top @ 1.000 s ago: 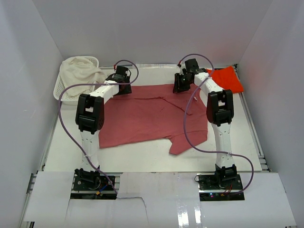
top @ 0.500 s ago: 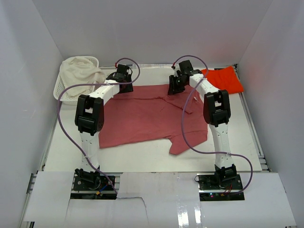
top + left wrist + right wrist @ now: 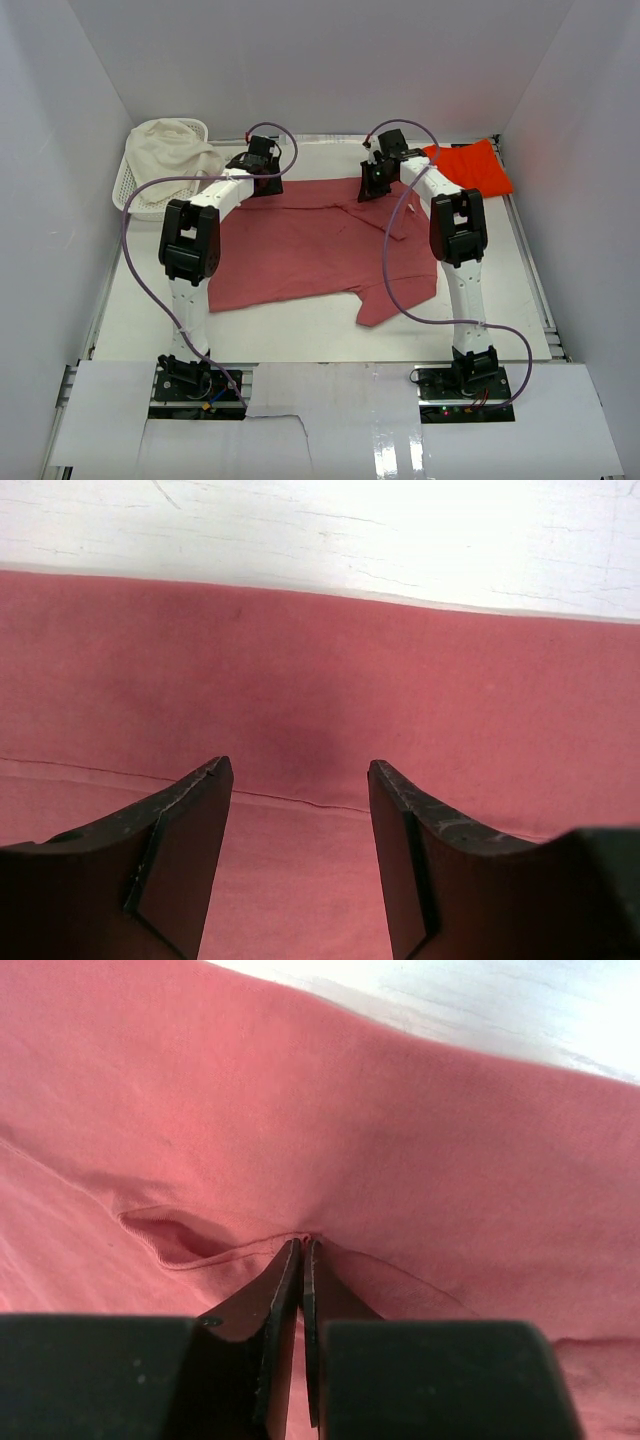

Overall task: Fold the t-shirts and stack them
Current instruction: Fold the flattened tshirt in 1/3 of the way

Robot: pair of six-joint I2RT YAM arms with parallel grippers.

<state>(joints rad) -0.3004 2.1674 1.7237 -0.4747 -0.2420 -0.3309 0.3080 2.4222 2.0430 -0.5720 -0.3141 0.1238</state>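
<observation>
The large dusty rose-red t-shirt (image 3: 310,245) lies spread on the table. The bright orange-red t-shirt (image 3: 478,165) lies folded at the back right. My left gripper (image 3: 262,185) is open and low over the rose shirt's far left edge, which fills the left wrist view (image 3: 320,680) between the fingers (image 3: 190,830). My right gripper (image 3: 370,188) is shut on a pinch of the rose shirt's fabric (image 3: 330,1140) near its far edge, by the folded-in sleeve's edge, and the cloth bunches at the fingertips (image 3: 285,1270).
A white lattice basket (image 3: 130,185) holding a cream cloth (image 3: 170,150) stands at the back left. White walls enclose the table on three sides. Purple cables loop from both arms over the shirt.
My right gripper has moved slightly over the rose shirt's far edge and closed. The left gripper has shifted slightly along that edge.
</observation>
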